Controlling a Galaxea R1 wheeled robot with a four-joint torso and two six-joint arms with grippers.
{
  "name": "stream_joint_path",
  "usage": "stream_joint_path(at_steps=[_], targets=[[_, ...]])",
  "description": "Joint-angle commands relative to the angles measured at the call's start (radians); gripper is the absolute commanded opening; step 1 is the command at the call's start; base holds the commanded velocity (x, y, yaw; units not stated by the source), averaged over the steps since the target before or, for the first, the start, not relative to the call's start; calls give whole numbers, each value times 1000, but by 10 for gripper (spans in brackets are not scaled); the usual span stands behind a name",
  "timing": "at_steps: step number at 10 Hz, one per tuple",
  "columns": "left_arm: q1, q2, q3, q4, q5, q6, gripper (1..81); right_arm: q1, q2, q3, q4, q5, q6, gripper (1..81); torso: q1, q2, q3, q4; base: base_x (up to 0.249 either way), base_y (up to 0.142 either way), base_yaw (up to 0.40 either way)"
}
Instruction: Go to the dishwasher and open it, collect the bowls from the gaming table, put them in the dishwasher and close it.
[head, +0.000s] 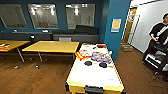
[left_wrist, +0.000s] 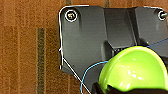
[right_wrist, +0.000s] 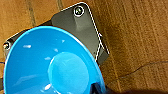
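Observation:
The gaming table (head: 95, 75), white-topped with a yellowish edge, stands just ahead in the head view. Colourful game boxes (head: 101, 57) lie on its far half. In front of them sit two small dark round game pieces (head: 87, 63) (head: 102, 65). A bright green bowl (left_wrist: 132, 70) hangs above the wooden floor in the left wrist view, with my left gripper (left_wrist: 100, 87) shut on its rim. A blue bowl (right_wrist: 50, 65) hangs the same way in the right wrist view, held at its rim by my right gripper (right_wrist: 98, 87). The dishwasher is out of view.
Two plain yellow tables (head: 52, 46) (head: 10, 44) stand to the left on the wooden floor. A blue wall corner (head: 116, 30) rises right of the gaming table. Beyond it a person (head: 160, 32) stands with a control rig in an open passage.

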Motion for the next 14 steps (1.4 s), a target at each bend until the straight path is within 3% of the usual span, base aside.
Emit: stream_joint_path(at_steps=[1, 14], targets=[[-42, -16, -6, 10, 68, 6, 10, 41, -13, -7, -9, -66, -3, 10, 1, 0, 0, 0, -149, 0, 0], [-39, -9, -6, 27, 65, 6, 10, 44, 28, -16, -9, -80, -3, 10, 1, -1, 0, 0, -134, 0, 0]])
